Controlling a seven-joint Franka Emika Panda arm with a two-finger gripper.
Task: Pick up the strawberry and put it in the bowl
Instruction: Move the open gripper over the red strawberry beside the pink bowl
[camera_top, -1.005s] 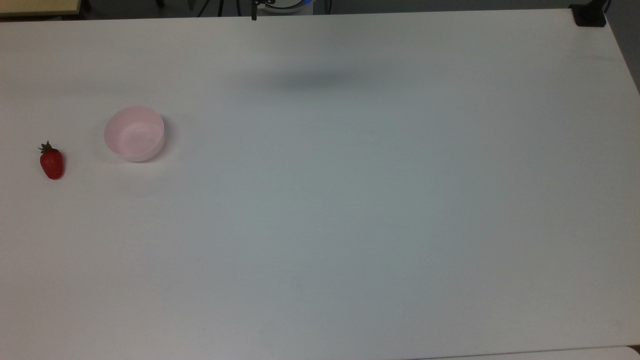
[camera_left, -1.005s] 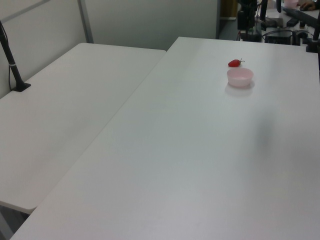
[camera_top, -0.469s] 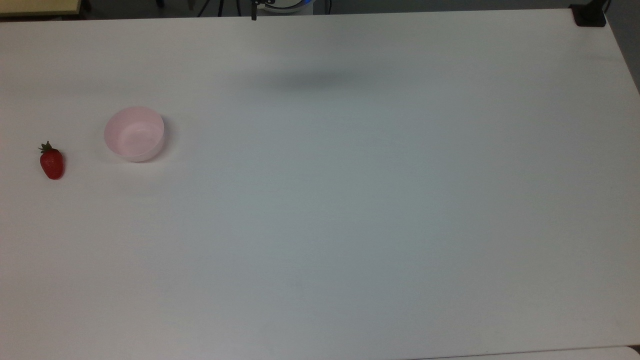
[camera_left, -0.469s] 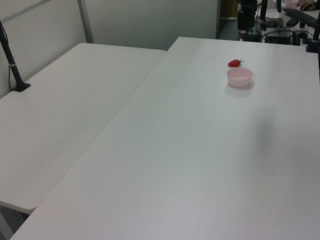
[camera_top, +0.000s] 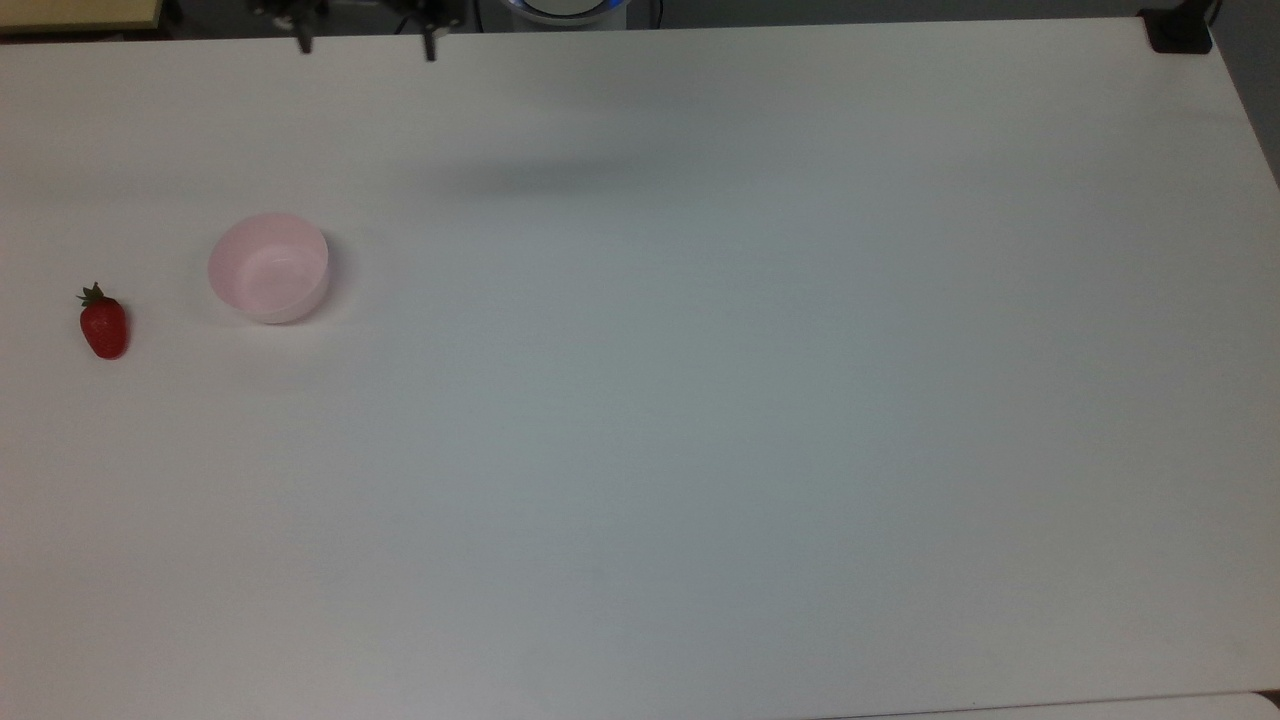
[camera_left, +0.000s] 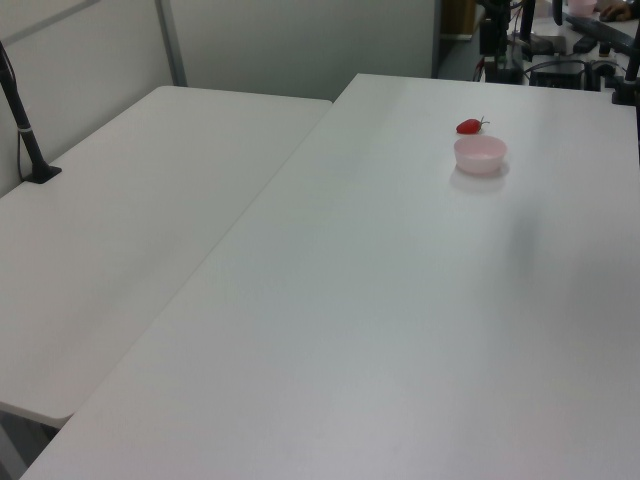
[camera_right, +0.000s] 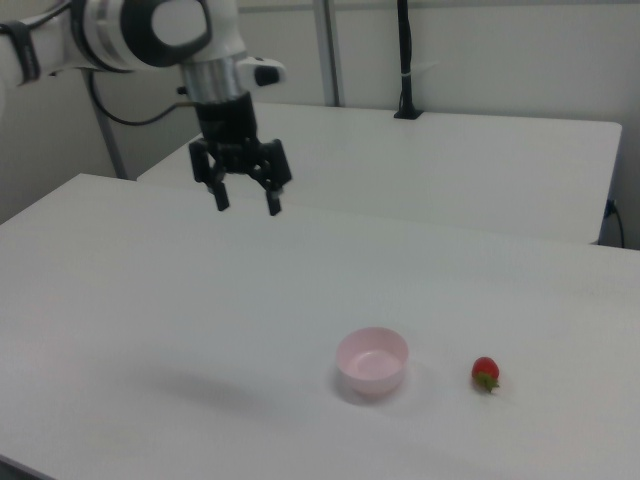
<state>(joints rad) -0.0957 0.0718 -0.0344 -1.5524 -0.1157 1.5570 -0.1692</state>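
The small red strawberry (camera_top: 104, 327) with its green cap lies on the white table at the top view's far left; it also shows as strawberry (camera_left: 468, 126) and strawberry (camera_right: 485, 373). Just right of it in the top view stands the empty pale pink bowl (camera_top: 268, 266), seen too as bowl (camera_left: 480, 154) and bowl (camera_right: 372, 361). My gripper (camera_right: 245, 204) hangs open high above the table, well left of and behind the bowl in the right view. Its two fingertips (camera_top: 430, 52) poke in at the top view's upper edge, with nothing between them.
A second white table (camera_left: 130, 220) adjoins the main one. A black pole on a foot (camera_left: 28, 140) stands on it. A black clamp (camera_top: 1178, 30) sits at the top view's upper right corner. The arm's base (camera_top: 565, 8) is at the top view's upper edge.
The gripper has swung toward the top view's left along the upper edge, and both spread fingertips now show there. Its shadow on the table shifted left. Strawberry and bowl have not moved.
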